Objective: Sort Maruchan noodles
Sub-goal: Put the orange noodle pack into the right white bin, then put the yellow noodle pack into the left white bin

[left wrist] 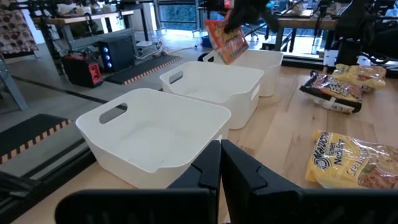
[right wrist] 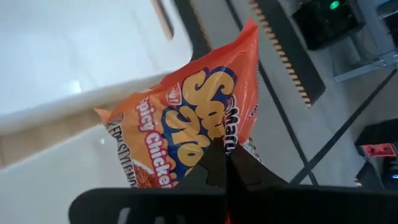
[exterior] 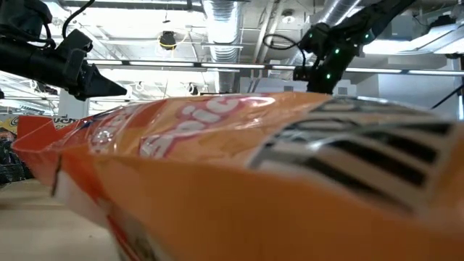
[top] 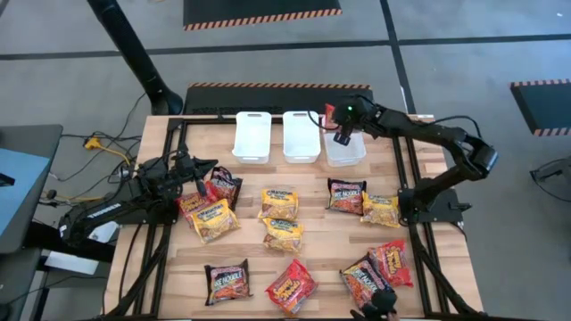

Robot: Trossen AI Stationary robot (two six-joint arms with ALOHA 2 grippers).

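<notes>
Red-orange Spicy Chicken packet [right wrist: 186,134] hangs pinched in your right tool [top: 343,135] over the rightmost bin [top: 355,155]; left tool [top: 207,169] is closed, empty. Eleven-odd packets [top: 281,203] await on the surface [top: 312,267].

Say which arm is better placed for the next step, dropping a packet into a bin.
Right. The right gripper is shut on a red noodle packet and hangs over the rightmost white bin. The left gripper is shut, holds nothing, and sits over the packets on the table's left side.
</notes>
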